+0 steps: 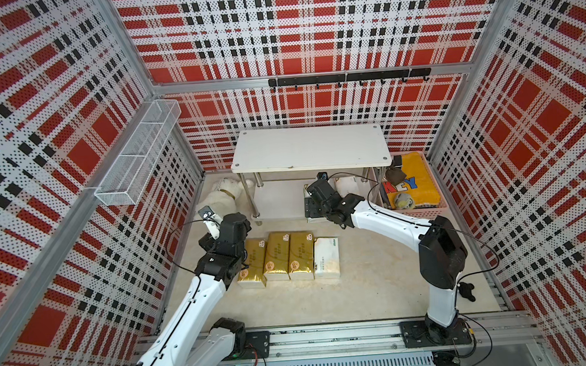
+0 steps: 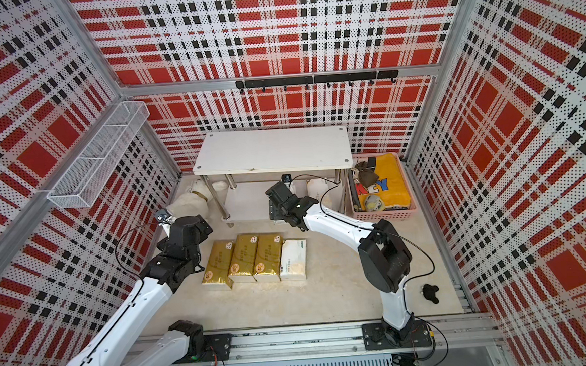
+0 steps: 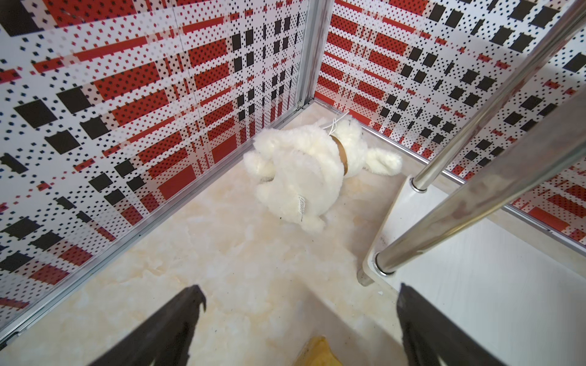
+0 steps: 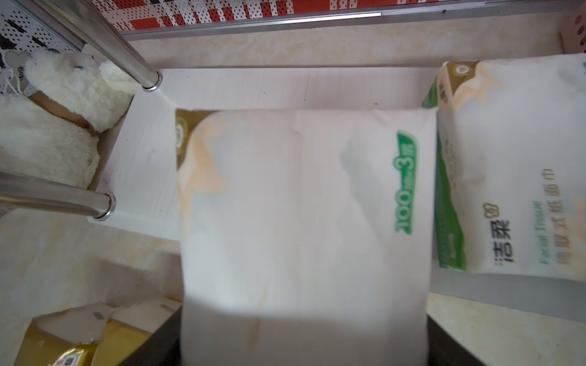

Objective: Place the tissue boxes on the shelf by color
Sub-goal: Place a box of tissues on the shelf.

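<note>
Tissue packs come first on my screens: the white pack (image 4: pixel 304 221) I am carrying is clamped between the right fingers (image 4: pixel 444 348) and reaches in over the front edge of the lower board (image 1: pixel 278 198) of the shelf (image 1: pixel 310 148), which stands at 12 o'clock against the back wall. Whether the pack rests on that board I cannot tell. Just beside it, toward 3 o'clock, a second white pack (image 4: pixel 513 174) lies on the same board. At the middle of the desk (image 1: pixel 378 283) a row of four lies side by side: three gold packs (image 1: pixel 277 256) touching one another, and a third white pack (image 1: pixel 327 258) closing the row at its 3 o'clock end. The left fingers (image 3: pixel 171 329) stand wide apart and hold nothing. They hover at the row's 9 o'clock end, near the front chrome leg (image 3: pixel 475 202) of the shelf on that side, and a gold corner shows between them in the left wrist view. Farther out, a white plush toy (image 1: pixel 221 197) lies at 10 o'clock in the corner beside the shelf. A pink crate (image 1: pixel 425 210) with a yellow cloth in it sits at 2 o'clock, and a wire basket (image 1: pixel 136 155) hangs on the wall at 9 o'clock.
</note>
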